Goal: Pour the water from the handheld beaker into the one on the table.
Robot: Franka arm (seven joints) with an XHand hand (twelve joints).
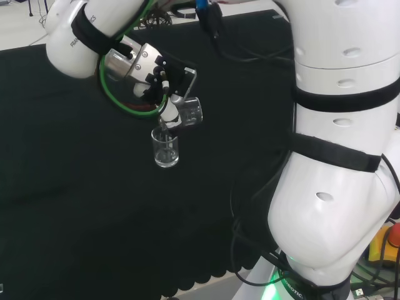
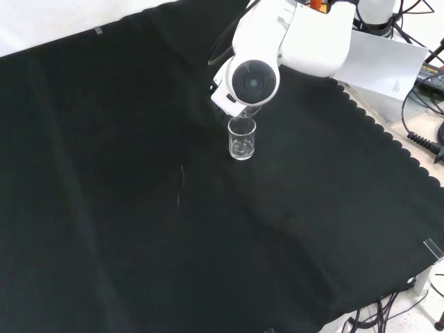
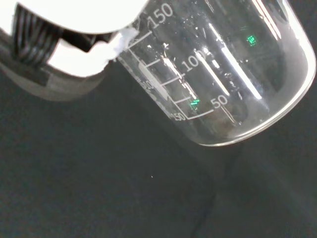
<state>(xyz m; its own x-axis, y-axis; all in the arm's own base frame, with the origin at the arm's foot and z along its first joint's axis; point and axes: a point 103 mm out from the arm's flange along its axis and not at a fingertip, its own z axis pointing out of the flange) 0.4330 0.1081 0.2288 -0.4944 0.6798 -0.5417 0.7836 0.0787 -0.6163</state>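
In the head view the hand (image 1: 164,80) is curled round a clear glass beaker (image 1: 190,111) tipped on its side, its mouth over a second clear beaker (image 1: 165,148) standing upright on the black cloth. A thin stream seems to run down into the standing beaker. In the front view the standing beaker (image 2: 242,138) sits just below the arm's round grey-capped link, which hides the hand. The wrist view has the held beaker (image 3: 218,74) close up, tilted, with white scale marks and a white part of the hand (image 3: 79,20) against it.
The arm's big white links (image 1: 337,156) stand at the right of the head view. The cloth's scalloped edge (image 2: 388,132) runs along the right of the front view, with cables and a white box beyond it.
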